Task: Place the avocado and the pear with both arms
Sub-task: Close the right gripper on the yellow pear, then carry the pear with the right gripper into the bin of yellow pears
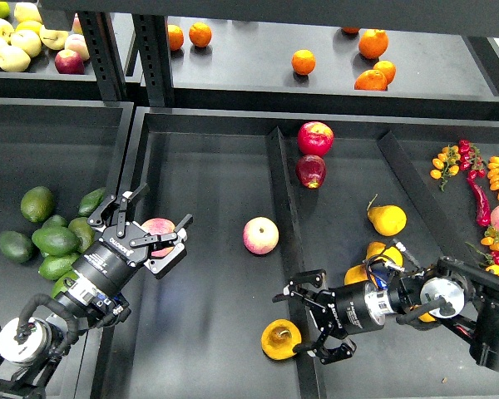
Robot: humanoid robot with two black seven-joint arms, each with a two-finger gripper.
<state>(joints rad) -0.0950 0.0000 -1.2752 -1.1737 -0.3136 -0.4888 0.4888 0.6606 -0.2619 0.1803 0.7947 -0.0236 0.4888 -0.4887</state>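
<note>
The pear (280,339), squat and yellow-orange with a brown hollow, lies at the front of the middle tray by the divider. My right gripper (293,322) is open just right of it, its fingers spread beside it; I cannot tell whether they touch. Several dark green avocados (54,240) lie piled in the left tray. My left gripper (160,213) is open to the right of the pile, over the tray wall, its fingers spread above a pink-yellow apple (159,233). It holds no avocado.
Another pink-yellow apple (260,235) lies mid-tray. Two red apples (314,138) sit beyond the divider (281,208). Yellow pears (387,219) lie by my right arm, chillies and small fruit (474,179) at far right. Oranges (303,61) and pale apples (12,41) fill the back shelf.
</note>
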